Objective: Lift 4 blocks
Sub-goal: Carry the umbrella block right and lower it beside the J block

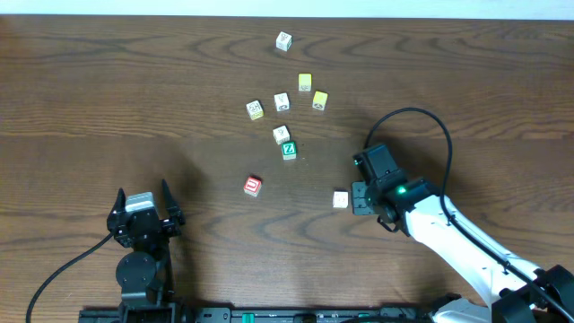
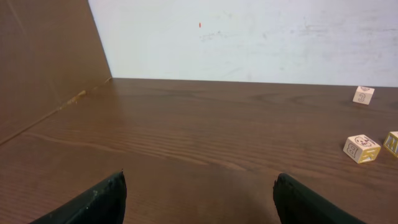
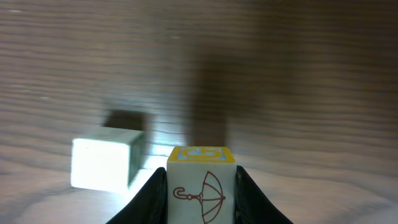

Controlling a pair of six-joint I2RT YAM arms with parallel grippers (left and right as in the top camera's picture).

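Progress: early stage. The right end effector pinches one umbrella cube, yellow on its top face, between its fingers. The cube's underside is out of frame, so it cannot be told whether the cube is clear of the desk. In the overhead view this cube is hidden under the end effector, at 4 o'clock from the desk centre. The left end effector stands spread wide and empty at 8 o'clock, well apart from every cube.

All other cubes rest on the desk. The red-faced block lies near the desk centre. The green Z block lies at 1 o'clock from it. A white-faced block sits just beside the green one, at its 11 o'clock. A second white-faced block lies just beside the right end effector, at its 9 o'clock.

Judgement: at most one lift is in hand. The red, green and white blocks are not yet lifted.

Count, overhead view:
- Nine cubes on the desk: one red-faced, one green-faced, two yellow-faced cubes, five white or pale-faced.
- The gripped cube makes ten.
- End effectors: two.
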